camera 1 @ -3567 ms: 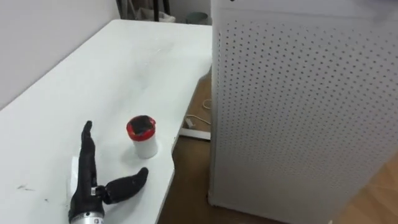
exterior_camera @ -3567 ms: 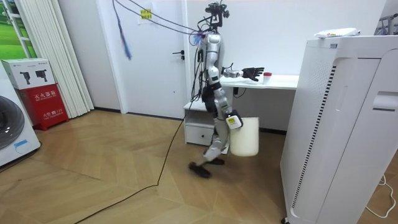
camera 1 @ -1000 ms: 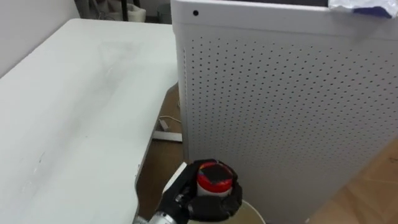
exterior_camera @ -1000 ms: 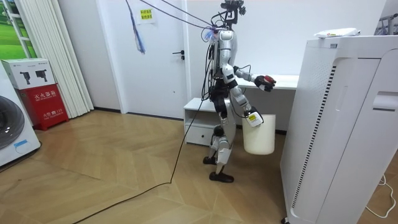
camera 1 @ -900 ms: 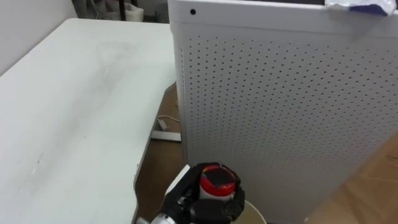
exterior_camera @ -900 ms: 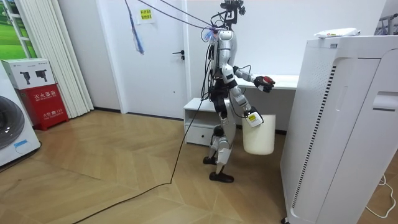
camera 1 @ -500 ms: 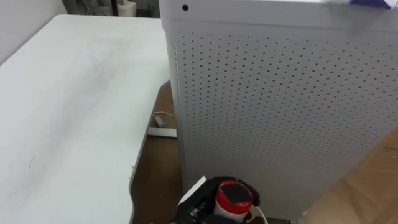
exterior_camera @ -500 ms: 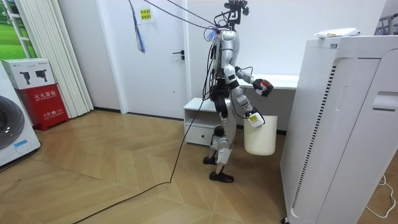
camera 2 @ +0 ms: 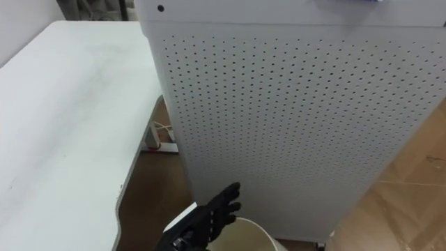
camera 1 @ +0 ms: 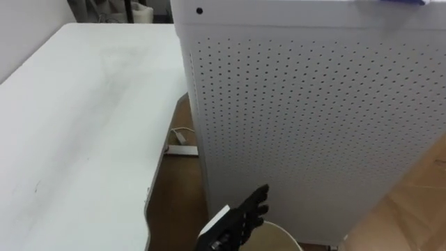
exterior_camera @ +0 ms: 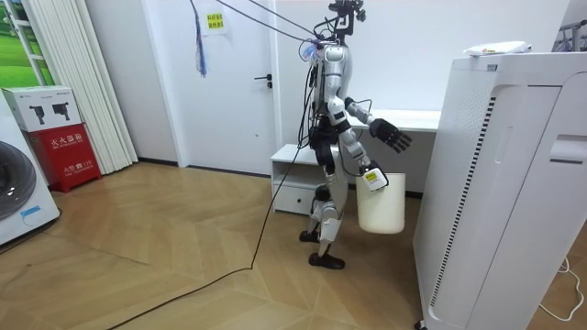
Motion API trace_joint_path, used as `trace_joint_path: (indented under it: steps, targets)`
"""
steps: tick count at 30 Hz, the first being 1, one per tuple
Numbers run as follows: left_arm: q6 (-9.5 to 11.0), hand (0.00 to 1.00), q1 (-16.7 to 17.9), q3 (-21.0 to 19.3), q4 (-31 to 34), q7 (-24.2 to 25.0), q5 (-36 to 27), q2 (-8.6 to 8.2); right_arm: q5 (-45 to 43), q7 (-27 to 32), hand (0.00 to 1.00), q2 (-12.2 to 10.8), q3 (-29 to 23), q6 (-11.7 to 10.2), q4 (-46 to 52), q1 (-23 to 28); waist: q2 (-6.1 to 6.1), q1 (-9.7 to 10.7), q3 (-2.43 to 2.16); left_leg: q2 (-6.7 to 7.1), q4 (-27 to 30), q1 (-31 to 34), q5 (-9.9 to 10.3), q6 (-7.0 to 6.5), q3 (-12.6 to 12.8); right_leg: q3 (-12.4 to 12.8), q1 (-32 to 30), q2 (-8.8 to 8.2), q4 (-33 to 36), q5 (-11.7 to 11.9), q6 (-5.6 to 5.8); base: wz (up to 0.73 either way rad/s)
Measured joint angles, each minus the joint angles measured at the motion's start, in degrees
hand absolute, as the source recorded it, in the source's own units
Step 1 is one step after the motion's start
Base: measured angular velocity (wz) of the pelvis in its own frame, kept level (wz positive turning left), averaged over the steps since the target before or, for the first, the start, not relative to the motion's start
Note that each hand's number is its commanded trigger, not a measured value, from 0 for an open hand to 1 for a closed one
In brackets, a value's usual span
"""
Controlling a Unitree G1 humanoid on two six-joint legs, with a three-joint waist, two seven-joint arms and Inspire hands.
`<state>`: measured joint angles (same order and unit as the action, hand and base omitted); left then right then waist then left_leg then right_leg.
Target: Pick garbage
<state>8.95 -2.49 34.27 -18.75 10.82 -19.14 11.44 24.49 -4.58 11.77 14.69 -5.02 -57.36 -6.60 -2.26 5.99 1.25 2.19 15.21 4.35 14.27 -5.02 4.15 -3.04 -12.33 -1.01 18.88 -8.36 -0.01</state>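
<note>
My left hand (camera 1: pixel 240 215) is open, fingers spread, and holds nothing. It hangs just above the rim of a white bin (camera 1: pixel 277 233) at the bottom of the eye views, between the table edge and the tall cabinet. In the room view the left hand (exterior_camera: pixel 396 139) reaches forward at waist height over the bin (exterior_camera: pixel 381 203), which hangs beside my leg from my right hand (exterior_camera: pixel 370 176). I stand upright, facing the cabinet, with the table on my left.
A white table (camera 1: pixel 70 132) fills the left side. A tall white perforated cabinet (camera 1: pixel 306 118) stands close ahead, with a crumpled white and blue thing (exterior_camera: pixel 495 48) on top. A white power strip (camera 1: pixel 182 149) lies on the wooden floor between them.
Half a second ago my left hand was shut on a white cup with a red lid, above the bin. Now the hand is open and the cup is gone from it.
</note>
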Motion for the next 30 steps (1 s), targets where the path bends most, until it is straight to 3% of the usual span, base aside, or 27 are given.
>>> trace_joint_path:
  steps: [4, 9, 20, 22, 25, 28, 30]
  targets:
    - [-0.28, 0.0, 0.03, 0.19, -2.87, 1.51, 0.09, -0.01, 0.24, 0.22, 1.0, 0.06, 0.01, -0.01, -0.02, 0.33, 0.51, 0.18, 0.26, 0.0, 0.13, -0.11, 0.0, 0.0, 0.63, 0.63, -0.09, 0.05, 0.07, 0.0, 0.0, -0.09]
    - [-0.34, 0.0, 0.1, 0.2, -8.07, 2.79, 0.17, 0.75, 0.23, 0.16, 1.0, -0.04, 0.0, -0.01, 0.31, 0.99, 1.82, 1.28, 0.12, 0.09, 0.21, -0.1, 0.0, 0.0, 1.27, 1.35, -0.74, 0.08, 0.89, 0.01, 0.01, -0.07]
    - [-0.38, 0.0, 0.16, 0.12, -13.54, 5.16, 3.77, 1.21, 0.26, -0.21, 1.0, 0.01, -0.22, 0.02, 0.31, 2.96, 1.96, 2.32, -0.13, 0.1, 0.1, -0.07, 0.03, -0.07, 4.14, 3.86, -2.07, 0.35, 1.5, 0.46, 0.26, -0.13]
    - [-0.39, 0.0, 0.16, -0.08, -15.34, 5.09, 4.47, 1.14, 0.27, -0.21, 1.0, -0.17, -0.23, 0.03, 0.31, 3.01, 1.93, 2.33, -0.16, 0.19, 0.3, -0.15, 0.03, -0.08, 5.57, 4.95, -2.67, 0.66, 2.02, 0.57, 0.34, -0.38]
    - [-0.41, 0.0, 0.18, -0.7, -18.39, 4.91, 6.41, 1.11, 0.21, -0.66, 1.0, -0.29, -0.18, 0.1, 0.28, 3.5, 2.3, 1.95, -0.13, 0.04, -0.07, -1.1, 0.03, -0.08, 9.96, 6.38, -3.81, 1.37, 1.82, 1.61, 0.3, -0.68]
    - [-0.52, 0.0, 0.09, -3.14, -22.16, 4.29, 6.43, 1.0, 0.3, -1.7, 1.0, -0.39, -0.09, 0.28, 0.32, 3.27, 2.57, 1.3, -0.23, -1.04, -1.55, -1.79, 0.62, -0.7, 14.76, 3.86, -4.85, 1.84, 1.44, 4.18, -0.72, -0.95]
    - [-0.75, 0.0, -0.12, -3.84, -26.43, 3.33, 7.14, 0.71, 0.28, -1.93, 1.0, -0.32, 0.15, 0.97, 0.29, 3.55, 2.69, 1.67, -0.49, -1.86, -1.65, -2.09, 1.05, -0.83, 17.64, 0.36, -4.44, 1.13, 0.48, 5.49, -1.63, -0.62]
